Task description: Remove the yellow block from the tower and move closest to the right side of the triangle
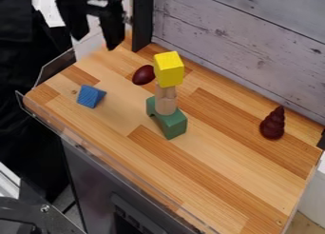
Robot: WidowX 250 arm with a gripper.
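A black two-finger claw (96,40) hangs at the upper left, its fingers spread apart with nothing between them, so it looks free to take a block. On the wood-striped desk (222,180), a bright yellow cube-shaped wooden block (169,69) sits on top of a tower, resting on a slim natural-wood column (166,103). Under that, a green arch-shaped block (170,123) serves as the wide foot. Being uppermost, the yellow block can likely be lifted without disturbing the rest, though a sideways nudge could topple the narrow column. A blue triangular block (90,96) lies to the tower's left; the space on its right side would suit the yellow block. A dark red egg shape (143,75) is behind and left of the tower, perhaps too close for a careless approach.
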